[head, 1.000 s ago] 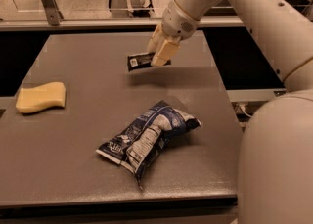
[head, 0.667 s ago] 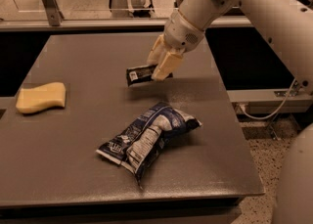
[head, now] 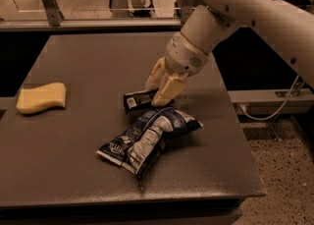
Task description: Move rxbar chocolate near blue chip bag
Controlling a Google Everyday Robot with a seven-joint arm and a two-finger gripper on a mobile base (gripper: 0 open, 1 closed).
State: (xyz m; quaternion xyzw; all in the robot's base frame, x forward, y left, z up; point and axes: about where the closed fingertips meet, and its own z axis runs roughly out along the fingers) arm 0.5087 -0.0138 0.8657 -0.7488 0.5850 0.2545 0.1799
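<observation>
Tool (head: 157,95) tight on rxbar chocolate (head: 138,100) just beside blue chip bag (head: 147,138), well apart from table (head: 88,57) edges

The gripper (head: 153,95), low over the middle of the grey bench (head: 88,62), has its cream jaws clamped on the right end of the small flat black-wrapped rxbar chocolate (head: 135,101), hiding that end. The bar's white label text is too small to read. So is the print on the crumpled dark-blue and white foil chip bag (head: 147,138). The picture's top and right edges cut off the white robot arm (head: 245,3).
</observation>
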